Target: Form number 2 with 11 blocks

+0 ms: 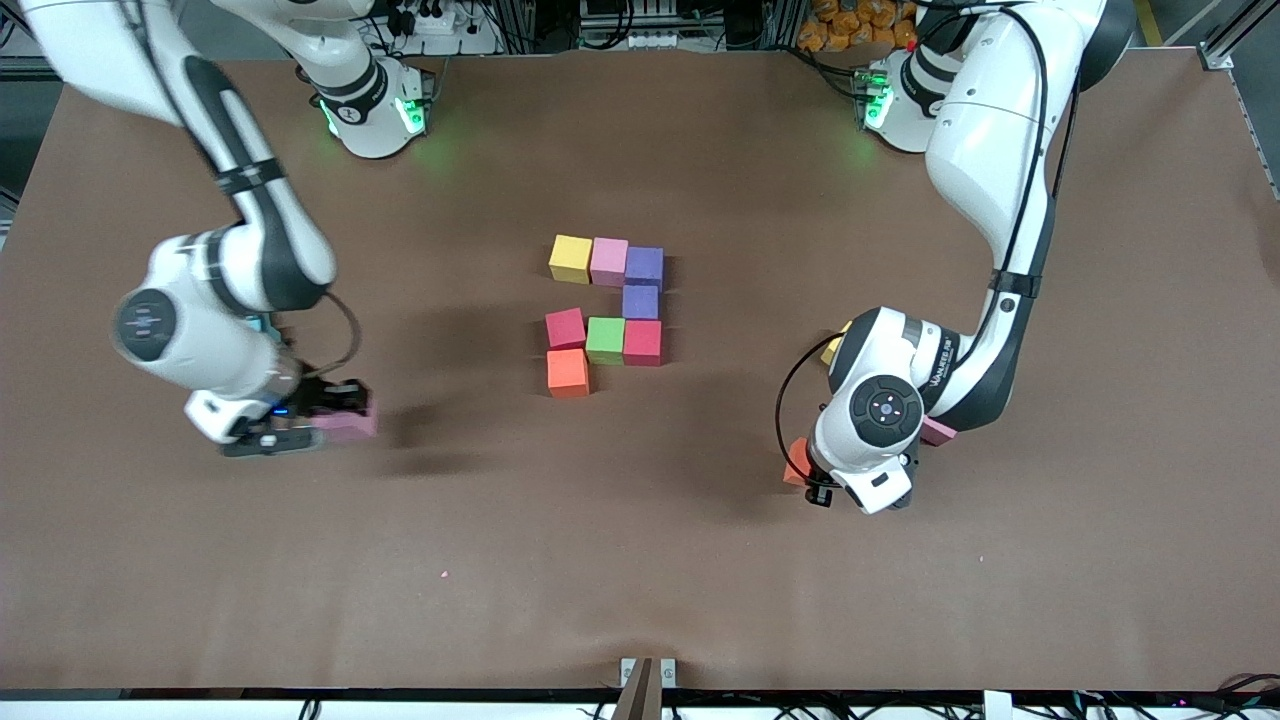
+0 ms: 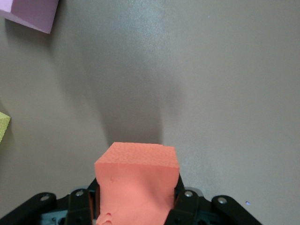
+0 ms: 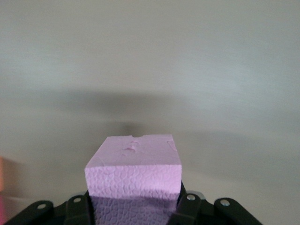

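Both grippers clamp a cube each – the number 2 (image 1: 606,312) sits part-built on the table (image 1: 640,560).

The unfinished digit, eight touching blocks, lies between the two grippers, toward the robots' bases from each. The right gripper (image 1: 330,420) grips a pink cube (image 1: 345,424) at its own end of the table. The left gripper (image 1: 815,480) grips an orange cube (image 2: 138,180) – a loose pink block (image 1: 938,432) and a yellow block (image 1: 832,350) lie just beside its wrist.
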You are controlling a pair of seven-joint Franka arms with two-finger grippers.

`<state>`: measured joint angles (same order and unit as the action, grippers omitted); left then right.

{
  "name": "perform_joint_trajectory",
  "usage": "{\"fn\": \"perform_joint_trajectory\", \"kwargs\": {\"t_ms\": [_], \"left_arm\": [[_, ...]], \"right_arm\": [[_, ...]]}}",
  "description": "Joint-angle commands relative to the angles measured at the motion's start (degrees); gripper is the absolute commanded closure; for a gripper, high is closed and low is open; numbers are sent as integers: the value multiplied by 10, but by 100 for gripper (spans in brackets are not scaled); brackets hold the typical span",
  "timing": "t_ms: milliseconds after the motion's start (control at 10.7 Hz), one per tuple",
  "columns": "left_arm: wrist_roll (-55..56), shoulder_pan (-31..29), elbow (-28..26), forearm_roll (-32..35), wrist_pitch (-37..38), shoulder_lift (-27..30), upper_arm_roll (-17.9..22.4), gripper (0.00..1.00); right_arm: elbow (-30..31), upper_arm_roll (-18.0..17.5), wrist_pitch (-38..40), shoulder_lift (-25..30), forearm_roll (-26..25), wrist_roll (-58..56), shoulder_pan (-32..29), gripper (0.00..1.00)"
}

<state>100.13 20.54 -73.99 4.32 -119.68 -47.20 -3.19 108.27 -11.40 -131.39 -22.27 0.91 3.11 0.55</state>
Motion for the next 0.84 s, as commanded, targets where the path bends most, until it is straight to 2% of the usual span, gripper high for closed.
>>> {"fn": "perform_joint_trajectory", "kwargs": {"t_ms": [0,187,374,561,747], "left_arm": [[2,2,17,-10,8,-8,3,64],[2,3,17,-10,8,-8,4,64],[9,9,19,-10,8,-7,3,64],[12,16,24,-10,8,-7,3,64],[12,16,24,-10,8,-7,3,64]], "right_arm": [[-74,14,10,-57,-18,40,83,79],[-156,35,43,-104,-12,51,160,79],[-221,88,72,-144,2,114,250,80],[-251,95,73,-178,13,156,268,84],[-284,123,81,-209,39,186,305,84]]}}
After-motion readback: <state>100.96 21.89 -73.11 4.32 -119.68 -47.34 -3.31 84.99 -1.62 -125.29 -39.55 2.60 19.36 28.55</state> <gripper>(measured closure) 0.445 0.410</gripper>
